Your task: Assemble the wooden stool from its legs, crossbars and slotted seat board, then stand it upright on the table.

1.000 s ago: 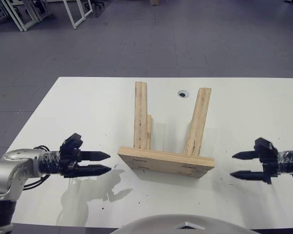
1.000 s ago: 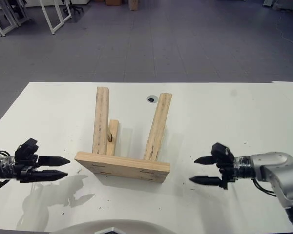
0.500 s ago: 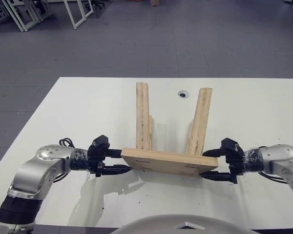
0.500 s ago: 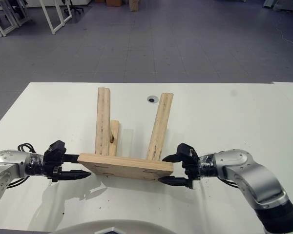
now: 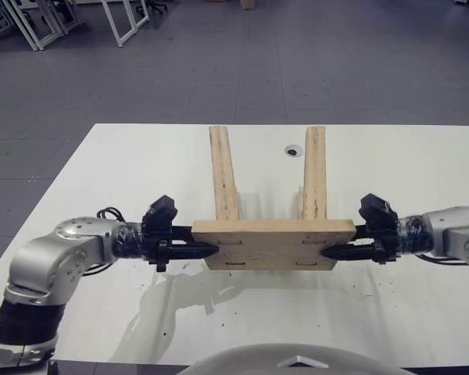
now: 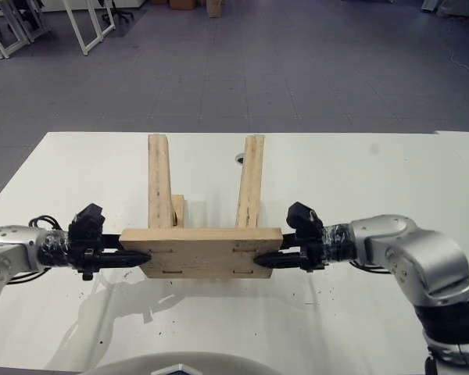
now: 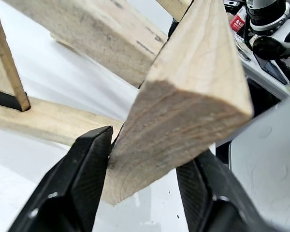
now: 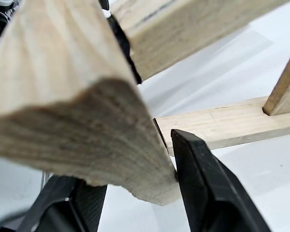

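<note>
- Above the white table (image 5: 125,172), the stool (image 5: 270,226) lay on its side. Its seat board (image 5: 273,244) stood on edge nearest the robot and cast a shadow on the tabletop just below.
- The seat board was a thick slab of pale, raw wood. Coarse grain showed on its cut ends, and four short slot marks showed along the face turned to the robot.
- Two flat legs (image 5: 223,176) ran away from the seat board, nearly parallel.
- A shorter wooden piece (image 6: 177,211) showed just beside the left one.
- The left gripper (image 5: 203,241) clamped the seat board's left end. One black finger (image 7: 82,179) pressed on each side of the wood.
- The right gripper (image 5: 344,241) clamped the seat board's right end the same way, its fingers (image 8: 203,179) pressed against both faces.
- A round hole (image 5: 294,150) in the table lay beyond the seat board, between the far ends of the legs.
- Past the seat board in the left wrist view, a small red-and-white label (image 7: 238,21) bore print too small to read.
</note>
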Robot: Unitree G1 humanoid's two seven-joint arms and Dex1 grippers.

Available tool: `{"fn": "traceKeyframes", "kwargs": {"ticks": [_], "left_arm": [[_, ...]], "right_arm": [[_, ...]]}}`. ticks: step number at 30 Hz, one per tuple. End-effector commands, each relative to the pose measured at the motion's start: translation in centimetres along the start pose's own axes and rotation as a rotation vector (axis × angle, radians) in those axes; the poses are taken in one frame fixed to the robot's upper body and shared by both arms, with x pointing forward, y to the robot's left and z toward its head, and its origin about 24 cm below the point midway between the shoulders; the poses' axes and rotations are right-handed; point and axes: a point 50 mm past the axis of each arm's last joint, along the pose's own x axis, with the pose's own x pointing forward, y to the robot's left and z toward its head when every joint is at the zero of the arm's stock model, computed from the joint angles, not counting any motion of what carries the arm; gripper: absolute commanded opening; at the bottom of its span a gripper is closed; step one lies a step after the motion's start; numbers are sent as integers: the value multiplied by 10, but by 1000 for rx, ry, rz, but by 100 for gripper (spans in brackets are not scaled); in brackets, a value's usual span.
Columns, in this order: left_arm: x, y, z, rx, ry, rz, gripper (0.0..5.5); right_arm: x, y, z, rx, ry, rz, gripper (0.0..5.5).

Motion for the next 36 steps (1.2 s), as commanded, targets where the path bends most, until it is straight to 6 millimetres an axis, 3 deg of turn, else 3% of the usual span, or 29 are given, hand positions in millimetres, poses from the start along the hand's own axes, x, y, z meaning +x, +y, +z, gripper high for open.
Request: {"fn": "traceKeyframes", "kwargs": {"ticks": [1, 4, 7, 9, 14, 16, 19, 22, 26, 31, 36], "left_arm": [[4, -4, 34, 6, -61, 18, 203], [4, -23, 44, -67, -62, -236, 203], [-14, -32, 58, -256, 2, -418, 203], [-20, -32, 71, -334, 5, -492, 203], [-17, -15, 88, -452, -40, -520, 203], [-12, -5, 92, -510, -54, -509, 203], [-5, 21, 96, -636, -115, -438, 262], [-2, 44, 102, -728, -199, -357, 309], [-3, 54, 99, -778, -228, -315, 385], [-20, 47, 102, -767, -273, -418, 391], [-31, 48, 82, -792, -170, -297, 391]], "right_arm": [[2, 10, 43, 51, -73, 107, 202], [0, 13, 55, 141, -65, 194, 202], [-22, 24, 74, 337, -52, 568, 202], [-37, 23, 88, 484, -68, 700, 202], [-39, 3, 107, 618, -181, 737, 202], [-34, -13, 105, 730, -223, 704, 202], [-21, -39, 94, 879, -263, 612, 202], [-13, -60, 76, 999, -294, 502, 257], [-10, -67, 65, 1034, -286, 427, 344], [-16, -72, 57, 1040, -309, 372, 437], [-23, -74, 52, 1035, -346, 356, 540]]}}
